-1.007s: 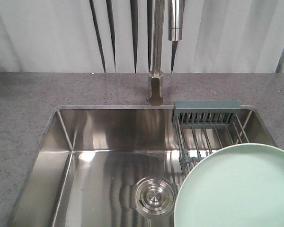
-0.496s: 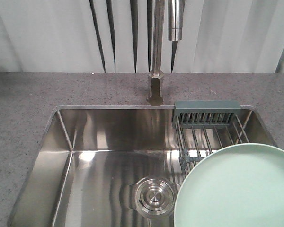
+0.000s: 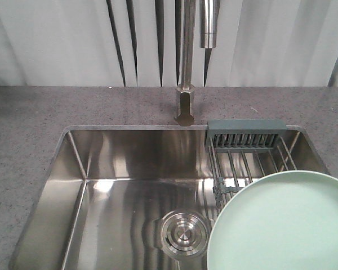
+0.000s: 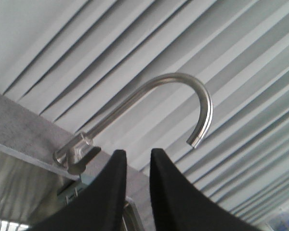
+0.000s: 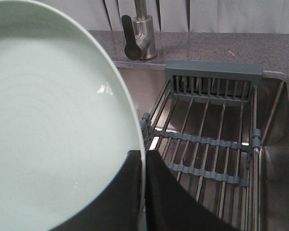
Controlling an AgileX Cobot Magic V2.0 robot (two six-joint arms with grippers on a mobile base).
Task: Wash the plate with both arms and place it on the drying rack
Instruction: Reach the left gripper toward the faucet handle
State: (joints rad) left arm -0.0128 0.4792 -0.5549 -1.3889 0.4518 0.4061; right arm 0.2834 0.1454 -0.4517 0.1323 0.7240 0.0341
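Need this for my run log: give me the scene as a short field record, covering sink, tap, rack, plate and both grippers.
sink: steel, drain strainer in the floor
faucet: no water seen running
drying rack: across the sink's right end, visible bars bare
plate: pale green, held up by its rim, not on the rack
right gripper: shut on the plate's rim, one finger each side
left gripper: narrow gap between fingers, holding nothing, aimed toward the faucet
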